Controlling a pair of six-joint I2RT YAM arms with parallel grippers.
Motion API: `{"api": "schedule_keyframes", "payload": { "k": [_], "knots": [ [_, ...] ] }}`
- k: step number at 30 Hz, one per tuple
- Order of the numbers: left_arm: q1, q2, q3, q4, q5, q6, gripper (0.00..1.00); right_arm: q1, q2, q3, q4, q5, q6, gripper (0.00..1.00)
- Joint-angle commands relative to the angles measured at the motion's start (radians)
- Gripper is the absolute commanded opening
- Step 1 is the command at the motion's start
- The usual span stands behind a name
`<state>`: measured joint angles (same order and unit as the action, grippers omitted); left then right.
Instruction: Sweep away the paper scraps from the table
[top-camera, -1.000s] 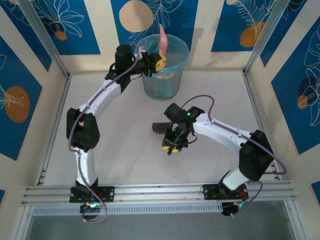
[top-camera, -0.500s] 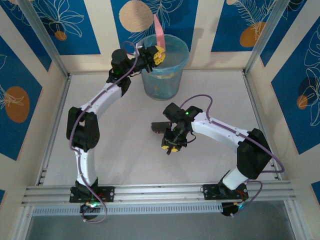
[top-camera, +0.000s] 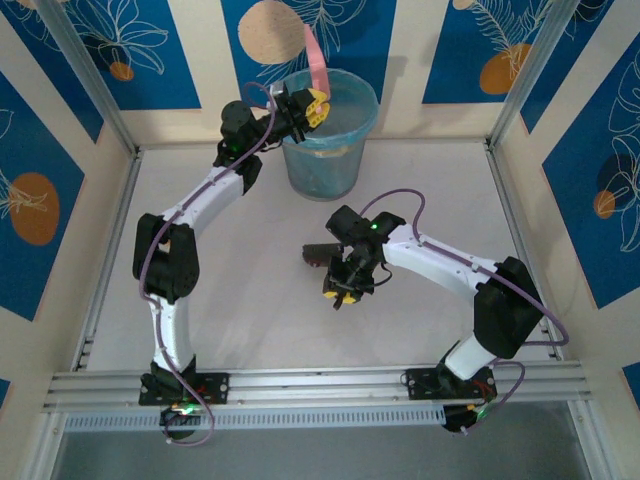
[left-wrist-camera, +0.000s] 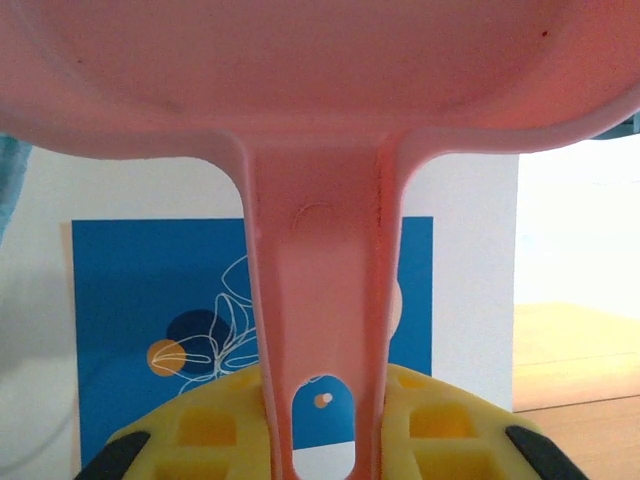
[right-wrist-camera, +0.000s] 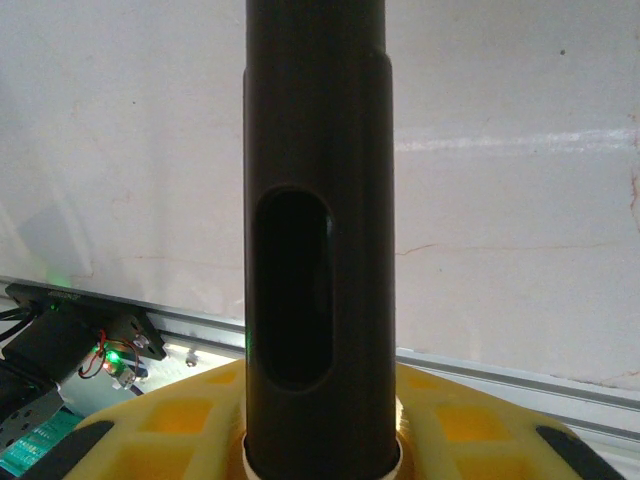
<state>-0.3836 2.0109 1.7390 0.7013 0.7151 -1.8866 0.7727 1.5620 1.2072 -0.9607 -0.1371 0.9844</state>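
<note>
The left arm (top-camera: 205, 190) reaches to the back of the desk (top-camera: 250, 310). The left jaws are clenched on the thin handle of the pink dustpan (left-wrist-camera: 320, 90). The dustpan stands tipped up, just over the rim of the blue bin (top-camera: 345, 165).

The right arm (top-camera: 440, 262) is near the middle of the desk. The right jaws are clenched on the dark handle of the brush (right-wrist-camera: 320, 200), which lies low over the white top.

I think this is the dumping step, close to the end of the job. The paper scraps (top-camera: 318, 182) seem to be down in the bin. Some warm-colored bits show through its side, but they are too blurry to be sure.

Next, the dustpan likely needs a good tip so nothing sticks inside. Then it should lift away without bumping the bin. The grip must stay tight, because the handle is thin and smooth.
</note>
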Motion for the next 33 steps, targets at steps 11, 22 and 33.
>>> {"api": "schedule_keyframes", "payload": {
  "k": [11,22,33],
  "knots": [
    [0.024,-0.347,-0.124,-0.444,0.068,0.549,0.0,0.068,0.006,0.105,0.074,0.026,-0.103,0.0],
    [0.096,-0.672,-0.187,-1.38,-0.38,1.2,0.0,0.185,0.218,0.346,0.17,0.088,-0.274,0.0],
    [0.152,-0.898,-0.368,-1.645,-0.615,1.27,0.0,0.282,0.587,0.774,0.183,0.129,-0.42,0.0]
  ]
}}
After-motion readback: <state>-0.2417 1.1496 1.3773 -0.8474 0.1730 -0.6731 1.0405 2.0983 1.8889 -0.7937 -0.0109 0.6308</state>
